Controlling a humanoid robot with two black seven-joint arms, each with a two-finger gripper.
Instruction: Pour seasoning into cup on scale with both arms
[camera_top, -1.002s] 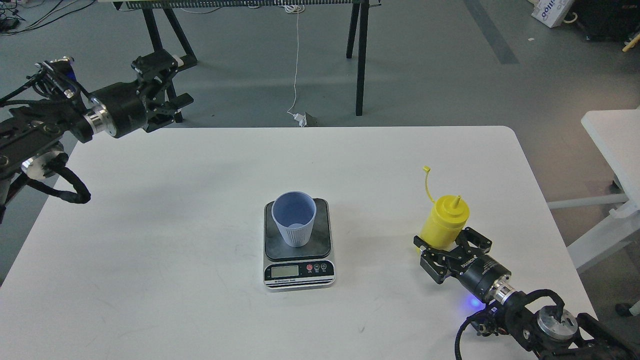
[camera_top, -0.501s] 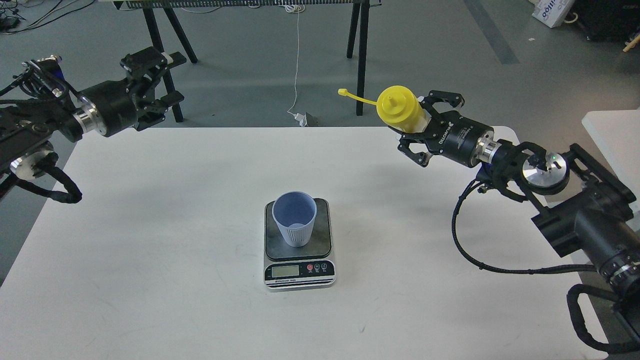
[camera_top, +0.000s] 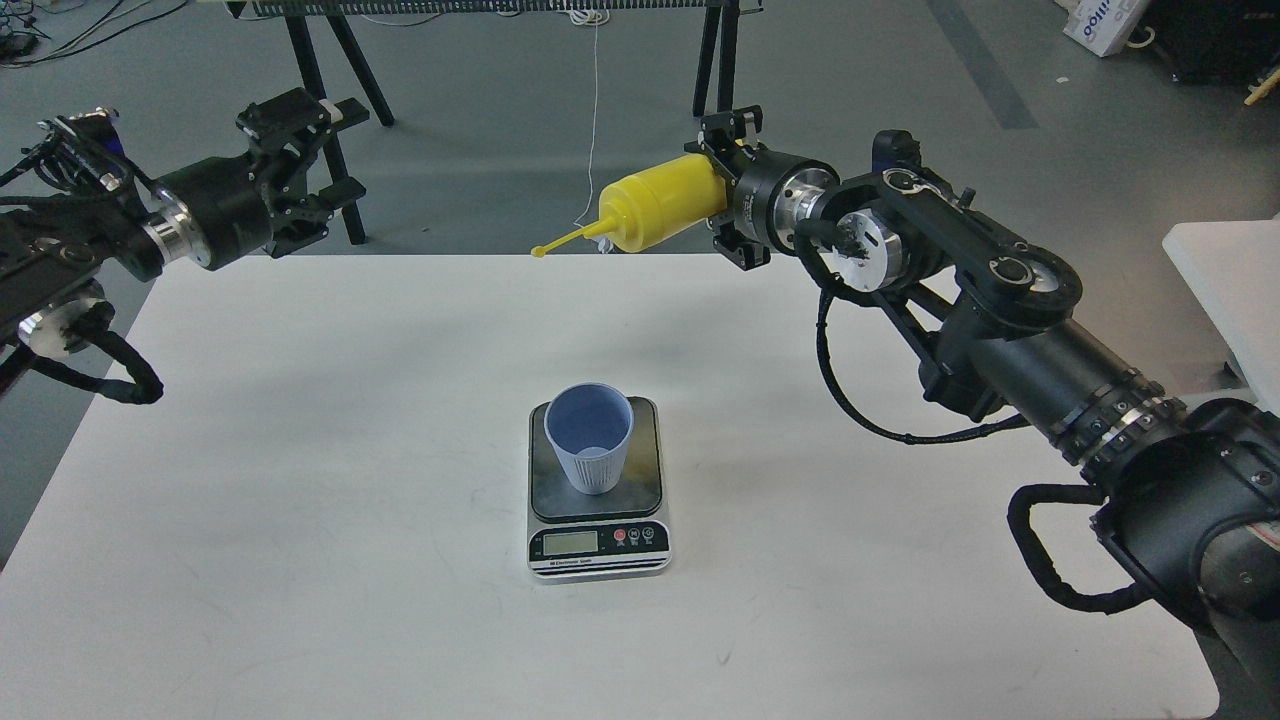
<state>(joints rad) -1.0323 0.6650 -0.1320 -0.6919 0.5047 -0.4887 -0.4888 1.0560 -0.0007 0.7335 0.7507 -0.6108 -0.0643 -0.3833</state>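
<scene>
The light-blue cup (camera_top: 589, 437) stands upright on the dark plate of the scale (camera_top: 597, 535) at the table's middle front. My right gripper (camera_top: 725, 195) is shut on the base of the yellow seasoning bottle (camera_top: 660, 207) and holds it almost level, high over the table's far edge. Its nozzle points left and slightly down, with the cap on its tether hanging out at the left. The bottle is behind and above the cup, a little to its right. My left gripper (camera_top: 325, 180) is open and empty at the table's far left corner.
The white table (camera_top: 300, 480) carries only the scale and cup. A second white table (camera_top: 1225, 280) stands at the right. Black trestle legs (camera_top: 722, 120) and a white cable (camera_top: 594, 130) are on the floor beyond the far edge.
My right arm lifted the bottle from the table's right front, carried it up and left, and tipped it from upright to nearly level with the nozzle pointing left. The left arm barely moved.
</scene>
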